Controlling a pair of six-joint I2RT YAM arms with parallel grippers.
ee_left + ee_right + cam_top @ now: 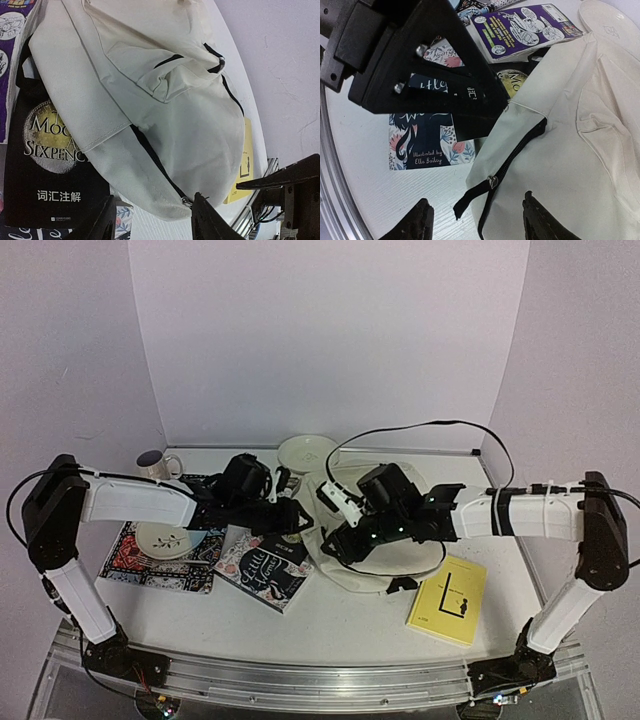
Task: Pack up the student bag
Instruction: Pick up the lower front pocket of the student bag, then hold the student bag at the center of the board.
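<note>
The student bag [385, 558] is a cream fabric backpack lying flat at the table's middle, and it fills the left wrist view [165, 100]. Its dark zipper line ends at a metal slider [492, 181] with a black tape tail at the bag's near-left corner. The slider also shows in the left wrist view [186, 201]. My left gripper [155, 222] is open and empty, its jaws straddling that corner. My right gripper [480, 225] is open and empty just above the slider. Both grippers meet at the bag's left edge in the top view, the left [298, 520] and the right [343, 543].
A black book [50, 165] lies partly under the bag. A floral book [262, 575] lies left of it and a yellow book [447, 600] right. A purple comic [525, 27], a white plate [307, 452], a mug [155, 465] and a placemat [125, 558] with a plate lie behind and left.
</note>
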